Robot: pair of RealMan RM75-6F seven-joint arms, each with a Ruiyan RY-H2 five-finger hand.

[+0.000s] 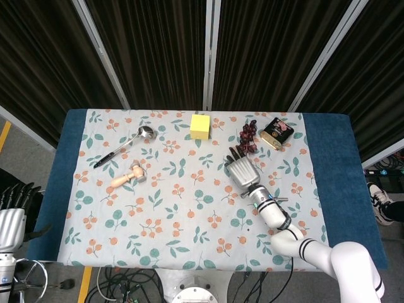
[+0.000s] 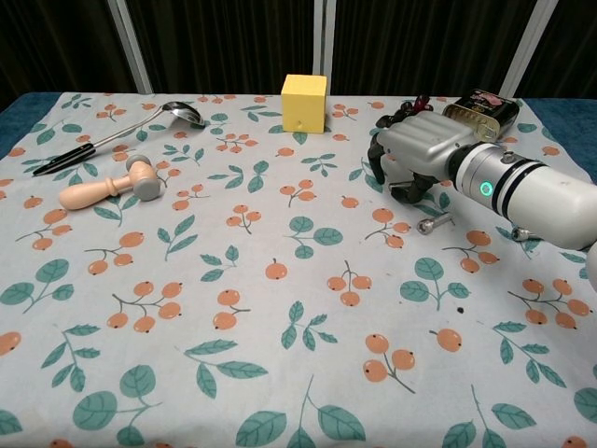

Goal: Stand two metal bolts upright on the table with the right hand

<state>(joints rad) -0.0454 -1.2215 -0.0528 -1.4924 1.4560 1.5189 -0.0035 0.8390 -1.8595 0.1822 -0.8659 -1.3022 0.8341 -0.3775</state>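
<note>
I can read no writing anywhere; the dark tin (image 2: pixel 482 103) at the far right carries a gold label, but its print is too small for me to make out. The bolts are small, shiny and silver, each a short shank with a wider head, and all I can see of them lie flat on the flowered tablecloth (image 2: pixel 280 327). One bolt (image 2: pixel 433 223) rests just on the near side of my right hand (image 2: pixel 422 149), tilted across the cloth, and another bolt (image 2: pixel 520 234) peeks out past the white forearm further right. In the head view the first bolt (image 1: pixel 247 193) shows just beside the wrist and the second (image 1: pixel 278 200) to the right of the arm. My right hand rests palm down with its fingers (image 2: pixel 380 161) curled toward the cloth near the dark grapes (image 1: pixel 248 136); I cannot tell whether anything sits under them. My left hand (image 1: pixel 14 218) hangs off the table's left edge, fingers up and apart, grasping nothing. Far across stands a yellow block (image 2: pixel 304 103); to the left lie a ladle (image 2: pixel 117 136) and a small wooden mallet (image 2: pixel 107 186).
</note>
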